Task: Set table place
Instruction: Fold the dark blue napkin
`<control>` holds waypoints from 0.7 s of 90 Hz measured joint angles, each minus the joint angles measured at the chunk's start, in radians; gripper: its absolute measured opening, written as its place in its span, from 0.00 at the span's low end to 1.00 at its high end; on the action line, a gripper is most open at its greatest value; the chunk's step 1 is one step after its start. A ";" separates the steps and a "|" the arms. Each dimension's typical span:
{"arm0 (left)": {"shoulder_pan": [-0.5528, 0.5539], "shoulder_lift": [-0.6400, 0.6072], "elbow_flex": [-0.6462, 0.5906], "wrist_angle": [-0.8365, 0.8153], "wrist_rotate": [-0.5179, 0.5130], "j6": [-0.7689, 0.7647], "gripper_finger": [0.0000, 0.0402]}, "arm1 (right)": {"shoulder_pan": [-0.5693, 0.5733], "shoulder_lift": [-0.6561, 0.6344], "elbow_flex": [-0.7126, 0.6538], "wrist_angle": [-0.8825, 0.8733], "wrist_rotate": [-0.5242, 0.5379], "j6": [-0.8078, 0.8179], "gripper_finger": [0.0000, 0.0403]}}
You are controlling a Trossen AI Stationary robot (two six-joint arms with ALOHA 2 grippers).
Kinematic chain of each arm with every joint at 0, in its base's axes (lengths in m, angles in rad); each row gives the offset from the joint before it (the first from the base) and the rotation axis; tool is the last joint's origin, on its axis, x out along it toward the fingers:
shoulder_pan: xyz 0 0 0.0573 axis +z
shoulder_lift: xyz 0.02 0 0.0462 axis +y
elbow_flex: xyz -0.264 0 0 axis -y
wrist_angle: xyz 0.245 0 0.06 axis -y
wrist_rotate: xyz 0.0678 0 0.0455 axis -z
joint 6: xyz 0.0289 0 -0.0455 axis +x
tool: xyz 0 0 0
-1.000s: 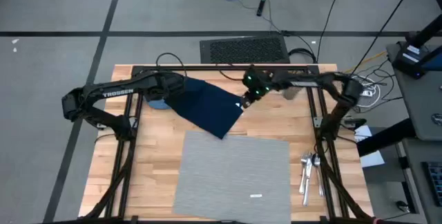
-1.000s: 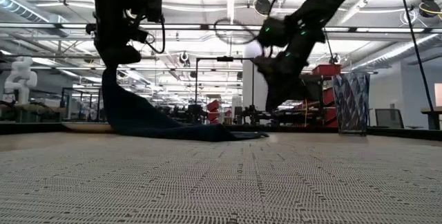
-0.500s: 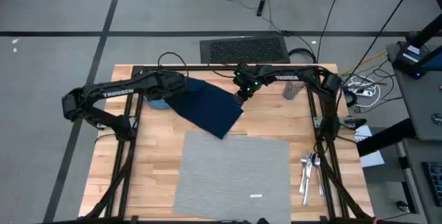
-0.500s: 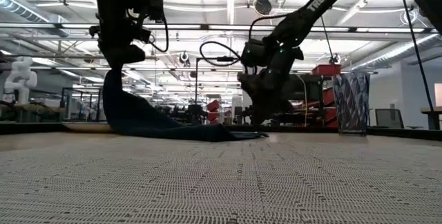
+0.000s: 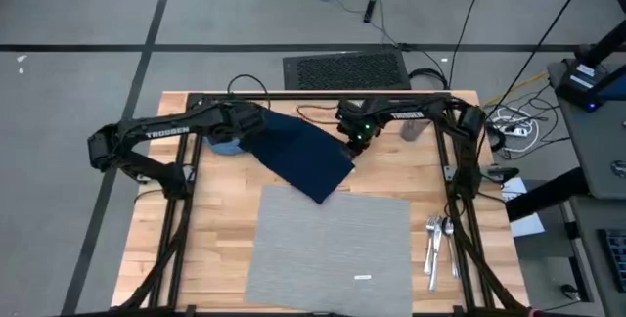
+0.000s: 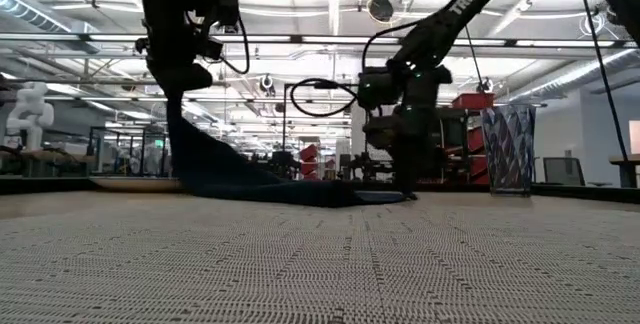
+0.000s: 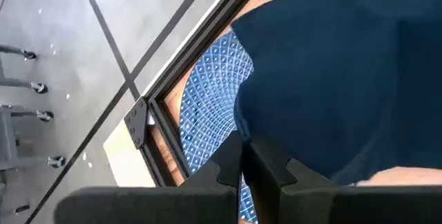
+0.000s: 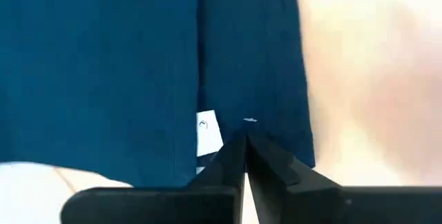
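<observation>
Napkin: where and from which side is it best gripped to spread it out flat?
By two corners along one hem, pinched from above: the napkin is limp cloth. The left end effector holds one corner lifted, the cloth draping to the table. The right end effector is pinched on the hem beside the white tag, low at the table.

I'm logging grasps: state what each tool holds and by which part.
Both pinch the dark blue napkin. The left tool grips its raised far-left edge, over the blue dish; the right tool grips its right corner down at the table.
</observation>
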 joint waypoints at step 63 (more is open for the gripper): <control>0.001 0.210 -0.077 0.217 -0.217 0.128 0.00 | 0.178 -0.474 -0.368 0.431 0.236 0.515 0.00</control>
